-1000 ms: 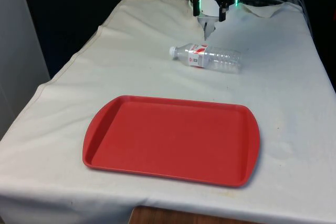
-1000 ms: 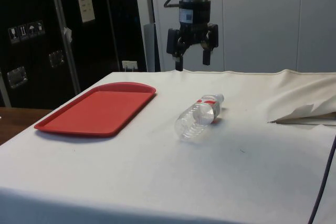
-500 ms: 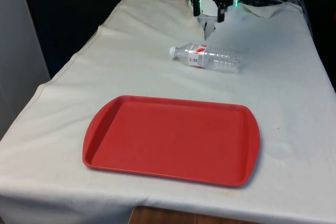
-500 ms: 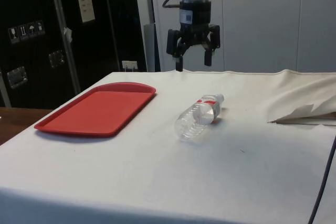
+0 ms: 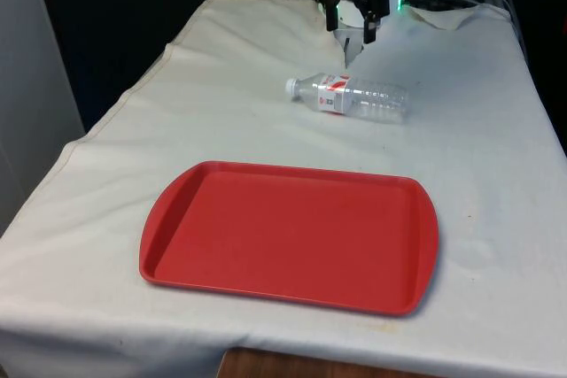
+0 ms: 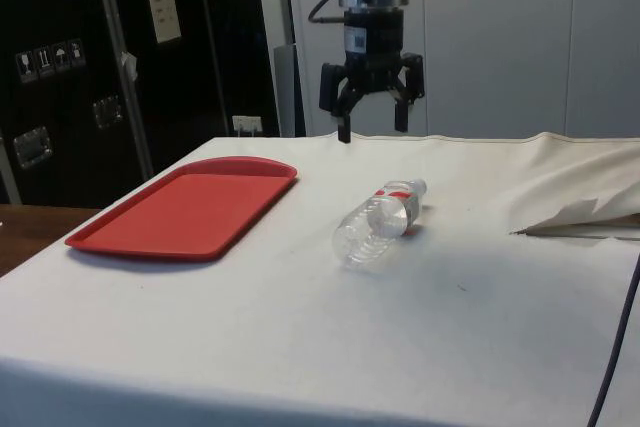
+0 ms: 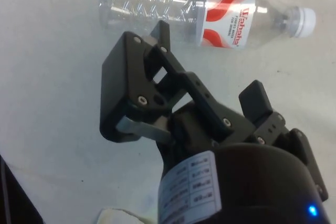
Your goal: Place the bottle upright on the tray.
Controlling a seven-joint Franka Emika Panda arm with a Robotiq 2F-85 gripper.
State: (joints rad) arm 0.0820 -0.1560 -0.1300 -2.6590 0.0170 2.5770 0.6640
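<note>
A clear plastic bottle [image 5: 352, 96] with a white cap and a red-and-white label lies on its side on the white cloth, cap towards the front view's left. It also appears as the bottle [image 6: 380, 222] in the side view and the bottle [image 7: 205, 11] under the wrist. The red tray [image 5: 292, 235] sits nearer the front camera, bare; the tray [image 6: 188, 205] lies apart from the bottle. My gripper [image 5: 350, 31] hangs open above the table beyond the bottle, well over it in the side view, gripper [image 6: 373, 131]. Nothing is between the fingers [image 7: 157, 38].
Rumpled cloth [image 5: 447, 13] and cables lie at the far end of the table near the robot's base. A fold of cloth [image 6: 585, 217] rises at the side view's right. A dark cable [image 6: 615, 347] hangs at that edge.
The gripper has turned about its own axis and shifted slightly towards the bottle. The bottle and tray have not moved.
</note>
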